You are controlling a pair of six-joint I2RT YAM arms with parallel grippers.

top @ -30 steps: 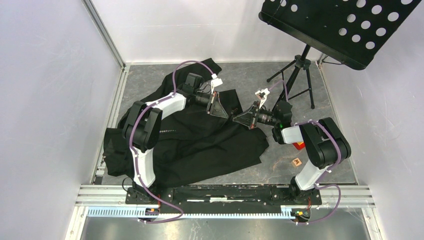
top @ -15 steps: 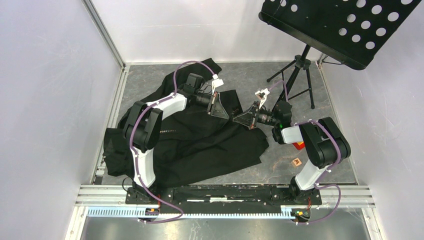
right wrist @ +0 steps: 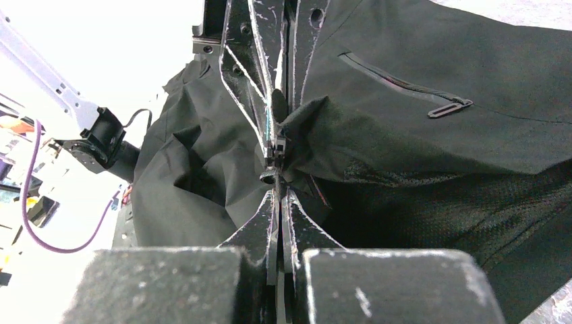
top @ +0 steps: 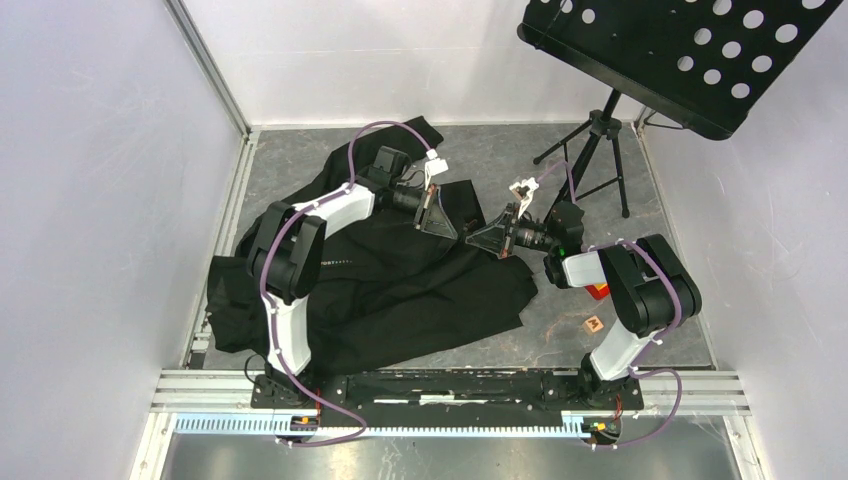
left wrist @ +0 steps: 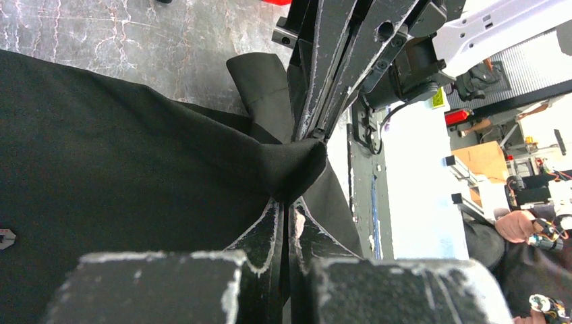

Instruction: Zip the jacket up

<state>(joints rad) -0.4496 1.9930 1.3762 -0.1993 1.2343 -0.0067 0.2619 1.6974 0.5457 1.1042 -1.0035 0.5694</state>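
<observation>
The black jacket [top: 380,285] lies crumpled over the left and middle of the grey floor, with small white lettering on it. My left gripper [top: 455,232] is shut on a bunched fold of jacket fabric [left wrist: 297,169] at the jacket's upper right edge. My right gripper [top: 472,238] faces it tip to tip, shut on the zipper pull [right wrist: 273,162] and the jacket edge. In the right wrist view a zipped pocket [right wrist: 405,88] shows on the jacket's outer face. The two grippers almost touch.
A black perforated music stand [top: 690,55] on a tripod [top: 595,150] stands at the back right. A red object [top: 598,291] and a small wooden block [top: 594,324] lie by the right arm. Metal rails [top: 450,385] run along the near edge.
</observation>
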